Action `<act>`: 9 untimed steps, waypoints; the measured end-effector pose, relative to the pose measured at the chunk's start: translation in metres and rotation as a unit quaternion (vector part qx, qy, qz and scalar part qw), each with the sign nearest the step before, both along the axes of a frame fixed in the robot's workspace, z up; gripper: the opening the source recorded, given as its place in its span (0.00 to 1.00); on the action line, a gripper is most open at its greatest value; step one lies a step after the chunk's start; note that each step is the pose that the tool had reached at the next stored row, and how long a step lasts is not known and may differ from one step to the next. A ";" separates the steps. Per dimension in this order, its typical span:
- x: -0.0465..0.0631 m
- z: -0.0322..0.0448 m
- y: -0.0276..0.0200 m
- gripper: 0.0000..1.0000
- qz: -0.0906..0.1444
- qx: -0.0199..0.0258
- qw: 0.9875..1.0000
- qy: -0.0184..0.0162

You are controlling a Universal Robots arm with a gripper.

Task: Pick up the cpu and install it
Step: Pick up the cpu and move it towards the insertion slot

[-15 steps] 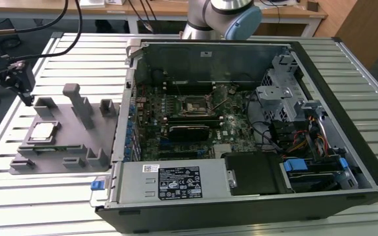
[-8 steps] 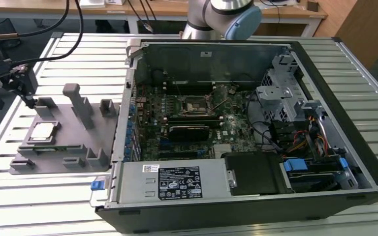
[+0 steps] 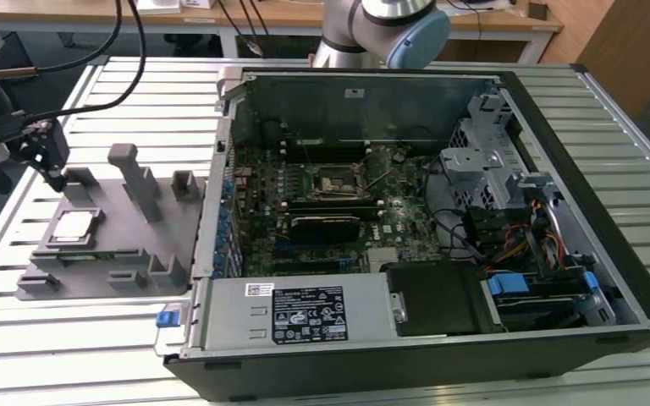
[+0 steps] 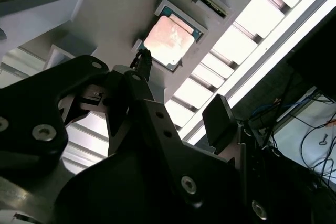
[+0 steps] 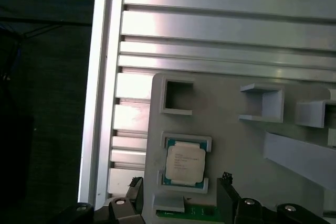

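The cpu (image 3: 74,227), a small square chip with a silver top plate, lies flat in a recess of the grey plastic tray (image 3: 133,241) at the exterior view's left. My gripper (image 3: 52,173) hangs above the tray's far side, a little above the chip. In the first wrist view the cpu (image 5: 185,164) lies just beyond the gripper (image 5: 181,184), whose fingers stand apart, wider than the chip, with nothing between them. The second wrist view shows the cpu (image 4: 169,38) past the open gripper (image 4: 181,90). The empty socket (image 3: 337,182) sits mid-motherboard inside the open case.
The open black computer case (image 3: 596,211) fills the exterior view's right, with a power supply (image 3: 291,313) at its near side. Upright grey blocks (image 3: 135,173) rise from the tray beside the chip. A green module (image 5: 189,213) lies along the tray. Slatted aluminium table (image 3: 77,355) surrounds everything.
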State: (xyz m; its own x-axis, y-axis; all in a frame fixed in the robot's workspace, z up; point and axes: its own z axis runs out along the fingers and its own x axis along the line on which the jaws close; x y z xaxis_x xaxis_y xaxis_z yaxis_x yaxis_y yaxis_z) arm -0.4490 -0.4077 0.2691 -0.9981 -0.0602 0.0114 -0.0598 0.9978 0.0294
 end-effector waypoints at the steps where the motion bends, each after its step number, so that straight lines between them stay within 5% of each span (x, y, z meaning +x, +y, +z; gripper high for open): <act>1: 0.000 -0.0009 0.0000 0.66 0.000 0.000 1.000 0.000; 9: 0.000 -0.0107 0.0000 0.66 0.000 0.000 1.000 0.000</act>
